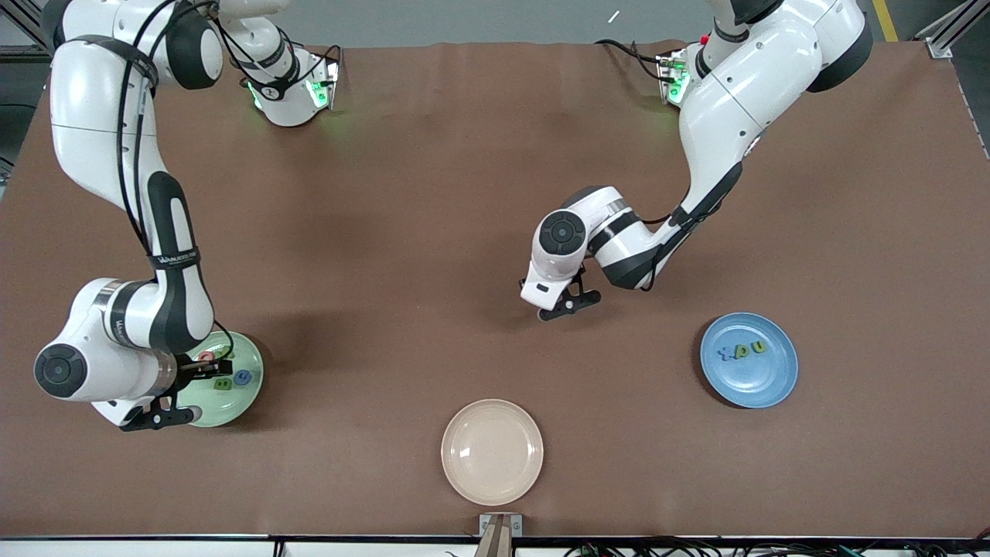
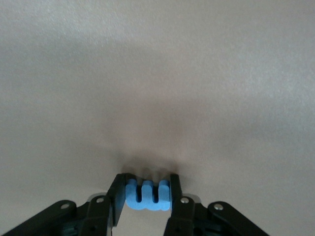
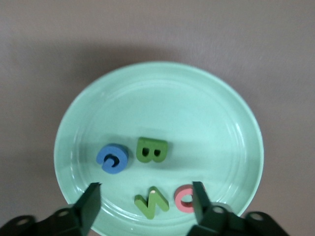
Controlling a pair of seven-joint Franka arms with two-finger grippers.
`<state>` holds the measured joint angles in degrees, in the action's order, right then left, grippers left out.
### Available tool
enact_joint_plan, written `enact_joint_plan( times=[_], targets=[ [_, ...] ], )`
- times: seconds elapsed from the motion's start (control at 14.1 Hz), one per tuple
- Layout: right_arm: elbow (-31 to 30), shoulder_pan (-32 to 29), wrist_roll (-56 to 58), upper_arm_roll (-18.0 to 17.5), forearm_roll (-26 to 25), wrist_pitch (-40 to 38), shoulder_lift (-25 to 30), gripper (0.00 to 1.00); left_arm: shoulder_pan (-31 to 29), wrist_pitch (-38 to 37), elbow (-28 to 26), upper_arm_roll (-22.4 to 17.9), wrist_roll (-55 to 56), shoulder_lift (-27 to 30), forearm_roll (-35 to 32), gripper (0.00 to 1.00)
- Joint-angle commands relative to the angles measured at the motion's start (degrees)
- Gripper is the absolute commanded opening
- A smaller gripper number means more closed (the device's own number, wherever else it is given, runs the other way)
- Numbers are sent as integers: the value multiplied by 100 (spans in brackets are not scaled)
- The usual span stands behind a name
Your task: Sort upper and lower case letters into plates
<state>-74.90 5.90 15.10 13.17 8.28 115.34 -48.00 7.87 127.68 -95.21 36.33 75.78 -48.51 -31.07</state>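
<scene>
Letters lie in two plates on a brown worktop [image 1: 433, 193]. At the right arm's end, the mint green plate [image 1: 249, 391] holds a blue letter [image 3: 112, 158], a green B [image 3: 151, 150], a green zigzag letter [image 3: 151, 203] and a pinkish-red letter [image 3: 185, 199]; the right end effector [image 3: 146, 196] hangs over them, fingers apart. A cream plate [image 1: 492, 451] sits nearest the front camera. The left end effector [image 2: 146, 189] is clamped on a blue letter [image 2: 147, 195] low over bare worktop. The blue plate [image 1: 749, 360], toward the left arm's end, holds three letters [image 1: 741, 351]. Grey floor [image 1: 479, 19] shows past the worktop's edge.
</scene>
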Motion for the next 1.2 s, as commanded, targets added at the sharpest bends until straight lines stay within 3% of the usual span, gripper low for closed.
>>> enact_joint_plan(
  times=[0.0,0.21,0.5,0.85,1.13],
  targets=[
    [291,25,10,-60,-72,-73,255,100,-49,-76,169,-187,-28,61,-30,1],
    [231,25,2,-51,-116,-134,868,100,-303,-138,196,-214,-159,236,-39,0],
    [-15,43,-16,-33,-151,-1073,1914,100,-997,-225,196,-170,-932,570,-30,0],
    [-1429,78,-139,-51,-300,-1146,3645,100,-1656,-384,187,-170,-2171,764,-30,0],
    [-2247,402,-796,-77,-739,-1084,4604,100,-2026,-532,179,-196,-2970,870,-30,0]
  ],
)
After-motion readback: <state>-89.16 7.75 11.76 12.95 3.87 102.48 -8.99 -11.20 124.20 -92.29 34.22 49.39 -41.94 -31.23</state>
